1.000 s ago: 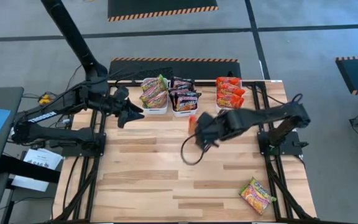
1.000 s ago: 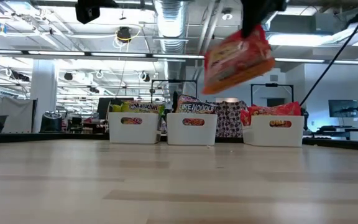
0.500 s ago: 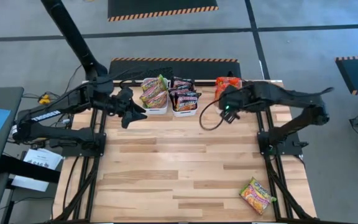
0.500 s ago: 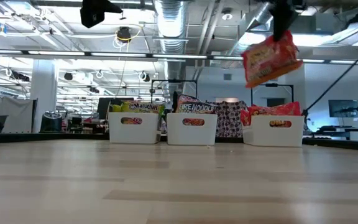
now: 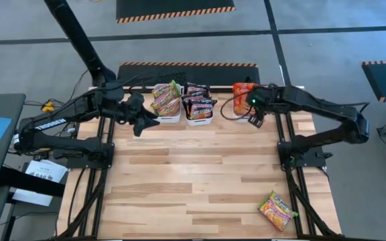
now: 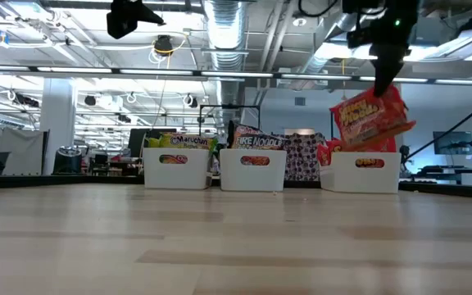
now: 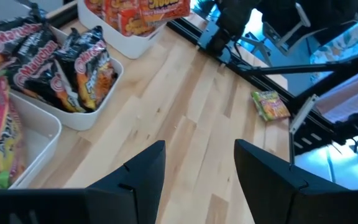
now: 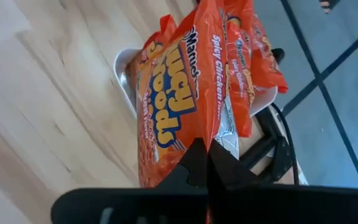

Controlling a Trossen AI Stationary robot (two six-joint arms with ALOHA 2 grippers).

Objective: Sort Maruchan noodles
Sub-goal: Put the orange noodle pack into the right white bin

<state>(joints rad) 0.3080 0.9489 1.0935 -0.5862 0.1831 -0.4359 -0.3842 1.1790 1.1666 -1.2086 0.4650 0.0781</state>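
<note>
Since a second ago my right gripper point(image 6: 381, 79) has carried the red packet point(image 6: 369, 119) from over the middle of the table point(image 5: 200, 181) to just above the right tray point(image 6: 360, 171), fingers clamped on its top edge. My left gripper point(image 5: 146, 122) waits beside the left tray point(image 5: 167, 118), fingers apart and empty. One green-yellow packet point(image 5: 277, 209) lies alone near the front right corner.

Bright, even overhead light, soft shadows – ceiling lamps point(image 6: 164, 43) glaring in low view, wrist views blurred
</note>
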